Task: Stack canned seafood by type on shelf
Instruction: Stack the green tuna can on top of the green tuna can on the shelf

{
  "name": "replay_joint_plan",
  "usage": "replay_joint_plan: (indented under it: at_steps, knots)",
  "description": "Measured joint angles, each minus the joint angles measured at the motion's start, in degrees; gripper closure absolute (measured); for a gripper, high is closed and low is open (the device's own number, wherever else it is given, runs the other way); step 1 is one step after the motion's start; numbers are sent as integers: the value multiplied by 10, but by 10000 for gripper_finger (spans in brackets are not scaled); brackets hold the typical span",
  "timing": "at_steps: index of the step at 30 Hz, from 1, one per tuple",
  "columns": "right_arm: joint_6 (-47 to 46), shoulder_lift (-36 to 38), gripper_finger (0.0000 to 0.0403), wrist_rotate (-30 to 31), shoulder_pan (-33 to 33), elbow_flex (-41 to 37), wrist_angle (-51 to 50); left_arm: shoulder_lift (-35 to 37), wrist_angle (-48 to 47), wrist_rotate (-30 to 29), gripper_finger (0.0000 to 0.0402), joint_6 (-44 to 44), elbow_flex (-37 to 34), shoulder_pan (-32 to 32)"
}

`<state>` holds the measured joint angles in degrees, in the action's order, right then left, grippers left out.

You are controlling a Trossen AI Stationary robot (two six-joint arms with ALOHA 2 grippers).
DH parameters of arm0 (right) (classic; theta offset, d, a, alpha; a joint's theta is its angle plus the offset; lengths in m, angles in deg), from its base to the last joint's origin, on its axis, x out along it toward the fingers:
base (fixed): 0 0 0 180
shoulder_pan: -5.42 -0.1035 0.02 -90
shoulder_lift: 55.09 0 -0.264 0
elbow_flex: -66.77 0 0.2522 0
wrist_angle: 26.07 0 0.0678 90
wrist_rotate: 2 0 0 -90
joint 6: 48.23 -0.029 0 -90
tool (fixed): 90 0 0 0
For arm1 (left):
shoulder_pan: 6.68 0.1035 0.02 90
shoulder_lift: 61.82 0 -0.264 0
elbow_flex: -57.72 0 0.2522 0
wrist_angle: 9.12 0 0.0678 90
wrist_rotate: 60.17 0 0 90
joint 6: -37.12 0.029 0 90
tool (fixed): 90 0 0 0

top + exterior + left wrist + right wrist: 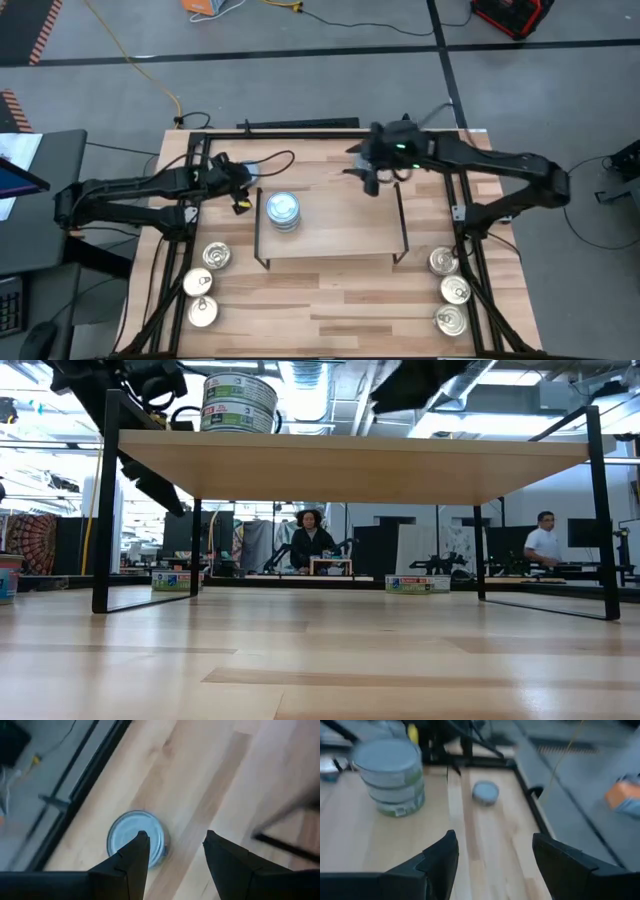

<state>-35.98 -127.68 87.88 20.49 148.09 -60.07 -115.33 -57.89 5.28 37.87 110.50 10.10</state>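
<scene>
Pale, smooth wood formed the rectangular top of the shelf [340,225], which stood on thin black wire legs in the middle of the larger planked table [330,320]. On its left part sat a stack of blue-grey tins [283,211], flat round cans with dull lids and printed green-and-white sides; the low view showed at least two of them piled up. One more blue-grey tin [136,838] lay alone on the table beyond the shelf's far left corner, directly under the left gripper [172,851], whose dark wedge-shaped fingers stood apart and empty above it.

The right gripper [492,851] hovered over the shelf's far edge, its fingers likewise spread with nothing between them, facing the stack and the lone tin.

Six shiny pull-tab tins waited on the table in two short rows: the left row of silver tins [204,284] ran along the near left side and the right row of silver tins [449,290] along the near right side.

Two people [313,540] showed in the room behind.
</scene>
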Motion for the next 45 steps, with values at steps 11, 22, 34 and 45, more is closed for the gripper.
replay_joint_plan:
  at_steps: [11, 22, 34, 45]
  knots:
    - [-32, 178, 122, 3, 7, -231, 178, -119, -45, -61, 224, -55, 0, 32]
    - [-39, 196, 122, 2, -1, -232, 174, -175, 33, 150, 224, 72, 6, 224]
    - [-28, 159, 122, 1, 1, -232, 198, -186, 37, 264, 224, 111, 35, 392]
    - [-28, 153, 122, -1, 1, -232, 203, -322, 124, 387, 269, 115, 55, 447]
